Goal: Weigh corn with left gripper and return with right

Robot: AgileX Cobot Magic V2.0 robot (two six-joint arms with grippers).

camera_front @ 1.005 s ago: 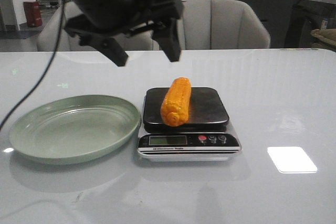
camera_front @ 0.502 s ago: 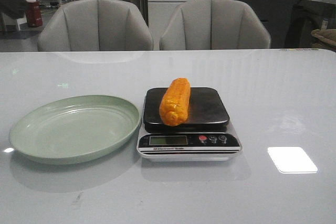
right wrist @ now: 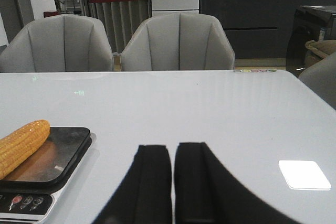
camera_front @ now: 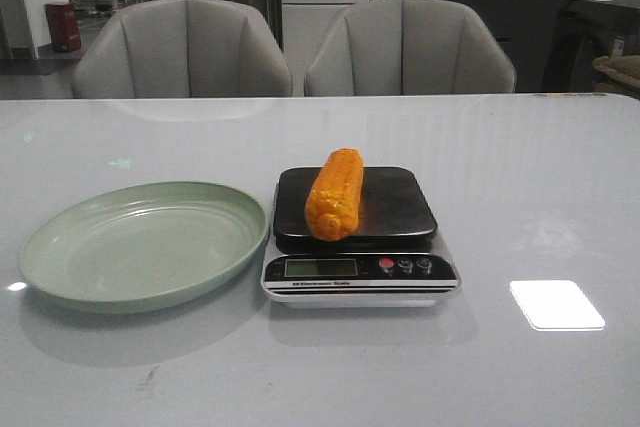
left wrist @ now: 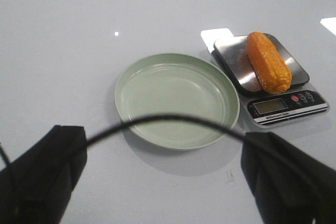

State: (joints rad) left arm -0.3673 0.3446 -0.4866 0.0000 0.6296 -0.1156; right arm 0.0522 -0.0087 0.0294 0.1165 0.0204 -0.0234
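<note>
Corn [camera_front: 336, 193] on scale [camera_front: 358, 237], seemingly well apart from tool [left wrist: 168, 177].

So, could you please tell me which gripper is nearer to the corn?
Probably right: the right gripper is held well above the table beside the scale bearing the corn; the left gripper hangs beyond the plate.

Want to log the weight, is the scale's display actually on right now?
Cannot tell. The scale carries the corn, but its display looks pale and blank, too small to read.
</note>
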